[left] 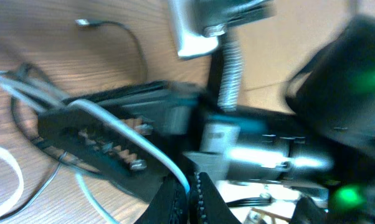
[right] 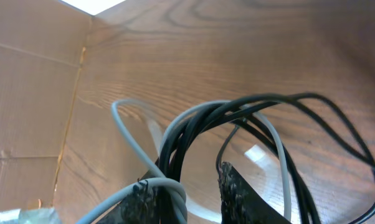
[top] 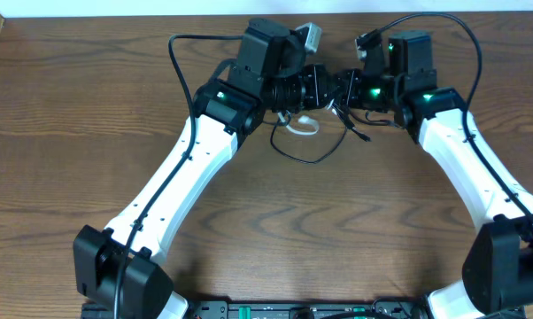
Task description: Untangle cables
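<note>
Cables sit bunched between the two wrists at the far middle of the surface (top: 266, 230). The white cable (top: 304, 127) makes a small loop, and the black cable (top: 315, 159) sags in a wider loop toward the robot. Up close, several black turns (right: 262, 99) cross the white strand (right: 116, 115), so they are not yet separated. The left gripper (left: 189, 186) appears pinched shut on the white cable. The right gripper (right: 186, 177) has its jaws apart, with the bundle resting against one pad and not clamped. If the white strand is pulled while black turns lie over it, the crossing could cinch tight or the whole bunch could drag along. The thin cable could also slip from the pinch, and the grippers are close enough to bump.
</note>
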Robot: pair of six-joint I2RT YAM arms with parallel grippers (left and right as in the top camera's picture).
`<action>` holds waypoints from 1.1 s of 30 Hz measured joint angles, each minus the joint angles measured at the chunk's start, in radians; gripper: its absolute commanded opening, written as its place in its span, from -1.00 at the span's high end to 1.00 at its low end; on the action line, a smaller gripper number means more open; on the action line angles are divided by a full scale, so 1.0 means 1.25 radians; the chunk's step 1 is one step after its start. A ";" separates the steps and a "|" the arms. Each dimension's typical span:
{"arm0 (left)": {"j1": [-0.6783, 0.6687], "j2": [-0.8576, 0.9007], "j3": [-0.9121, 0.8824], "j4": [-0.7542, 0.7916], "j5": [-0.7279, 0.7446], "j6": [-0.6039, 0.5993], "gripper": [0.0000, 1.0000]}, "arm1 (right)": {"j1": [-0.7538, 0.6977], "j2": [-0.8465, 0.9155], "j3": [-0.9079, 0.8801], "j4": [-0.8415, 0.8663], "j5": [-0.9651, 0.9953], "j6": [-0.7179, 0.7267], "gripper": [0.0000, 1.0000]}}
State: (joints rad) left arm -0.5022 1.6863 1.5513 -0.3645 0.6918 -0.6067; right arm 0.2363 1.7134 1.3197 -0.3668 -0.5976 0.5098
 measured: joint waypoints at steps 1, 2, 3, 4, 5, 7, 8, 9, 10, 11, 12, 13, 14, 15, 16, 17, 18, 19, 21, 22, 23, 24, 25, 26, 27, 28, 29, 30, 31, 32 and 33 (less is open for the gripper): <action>0.002 0.001 0.000 0.008 0.011 0.000 0.85 | 0.002 0.005 0.000 -0.003 0.001 0.005 0.46; 0.006 0.001 -0.001 0.011 0.020 -0.003 0.85 | 0.004 0.013 0.000 -0.009 0.000 0.009 0.44; 0.012 0.001 -0.002 0.013 0.029 -0.003 0.85 | 0.004 0.022 0.001 -0.014 -0.002 0.014 0.43; 0.020 0.001 -0.005 0.019 0.038 -0.006 0.85 | 0.004 0.031 0.001 -0.020 -0.004 0.019 0.43; 0.027 0.001 -0.006 0.021 0.043 -0.008 0.85 | 0.002 0.041 0.003 -0.026 -0.004 0.021 0.43; 0.043 0.001 -0.008 0.027 0.051 -0.013 0.85 | -0.001 0.058 0.006 -0.034 -0.010 0.022 0.44; 0.049 0.001 -0.011 0.029 0.054 -0.014 0.85 | -0.002 0.065 0.008 -0.040 -0.012 0.022 0.43; 0.053 0.001 -0.014 0.033 0.056 -0.015 0.85 | -0.003 0.072 0.009 -0.045 -0.014 0.022 0.42; 0.058 0.001 -0.018 0.038 0.059 -0.015 0.85 | -0.004 0.080 0.011 -0.048 -0.016 0.022 0.38; 0.062 0.001 -0.021 0.044 0.061 -0.015 0.85 | -0.005 0.088 0.012 -0.050 -0.017 0.023 0.37; 0.067 0.001 -0.022 0.046 0.063 -0.015 0.85 | -0.007 0.096 0.013 -0.050 -0.020 0.021 0.32; 0.071 0.000 -0.023 0.049 0.066 -0.015 0.85 | -0.009 0.107 0.015 -0.051 -0.024 0.018 0.25; 0.077 -0.001 -0.025 0.051 0.068 -0.015 0.85 | -0.011 0.113 0.016 -0.052 -0.025 0.017 0.20; 0.085 -0.005 -0.025 0.051 0.072 -0.015 0.85 | -0.013 0.120 0.017 -0.054 -0.026 0.013 0.17; 0.093 -0.012 -0.025 0.063 0.083 -0.016 0.85 | -0.016 0.130 0.017 -0.062 -0.009 0.006 0.14; 0.102 -0.026 -0.025 0.074 0.092 -0.016 0.85 | -0.021 0.143 0.016 -0.070 0.003 0.003 0.11; 0.112 -0.046 -0.025 0.078 0.098 -0.017 0.85 | -0.027 0.158 0.014 -0.075 0.013 0.000 0.09; 0.123 -0.073 -0.025 0.081 0.106 -0.017 0.85 | -0.034 0.175 0.012 -0.078 0.024 -0.005 0.07; 0.142 -0.120 -0.019 0.085 0.117 -0.017 0.85 | -0.045 0.196 0.005 -0.089 0.042 -0.012 0.04; 0.150 -0.139 -0.013 0.087 0.120 -0.017 0.85 | -0.048 0.203 0.003 -0.094 0.049 -0.015 0.03; 0.157 -0.156 -0.007 0.090 0.123 -0.017 0.85 | -0.052 0.208 0.002 -0.099 0.059 -0.017 0.02; 0.166 -0.171 0.000 0.092 0.128 -0.017 0.85 | -0.053 0.209 0.001 -0.102 0.066 -0.020 0.02; 0.170 -0.178 0.002 0.092 0.131 -0.017 0.85 | -0.054 0.209 0.001 -0.105 0.068 -0.023 0.02; 0.174 -0.184 0.003 0.091 0.134 -0.016 0.85 | -0.054 0.209 0.001 -0.107 0.072 -0.026 0.03; 0.177 -0.187 0.003 0.088 0.135 -0.013 0.85 | -0.055 0.209 0.001 -0.106 0.075 -0.032 0.04; 0.180 -0.187 0.003 0.081 0.137 -0.009 0.85 | -0.055 0.209 0.001 -0.106 0.076 -0.038 0.06; 0.181 -0.186 0.003 0.071 0.136 -0.003 0.85 | -0.055 0.209 0.001 -0.104 0.077 -0.046 0.07; 0.181 -0.182 0.003 0.058 0.136 0.003 0.85 | -0.055 0.209 0.001 -0.101 0.076 -0.053 0.08; 0.181 -0.178 0.003 0.040 0.133 0.009 0.85 | -0.055 0.209 0.001 -0.096 0.074 -0.062 0.08; 0.180 -0.175 0.003 0.021 0.130 0.016 0.85 | -0.055 0.209 0.001 -0.088 0.066 -0.074 0.08; 0.180 -0.172 0.003 0.003 0.125 0.024 0.85 | -0.055 0.209 0.001 -0.081 0.057 -0.085 0.08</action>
State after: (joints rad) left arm -0.2775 1.4719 1.5551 -0.3603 0.8474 -0.5762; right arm 0.1680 1.9751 1.3209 -0.4686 -0.5259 0.4038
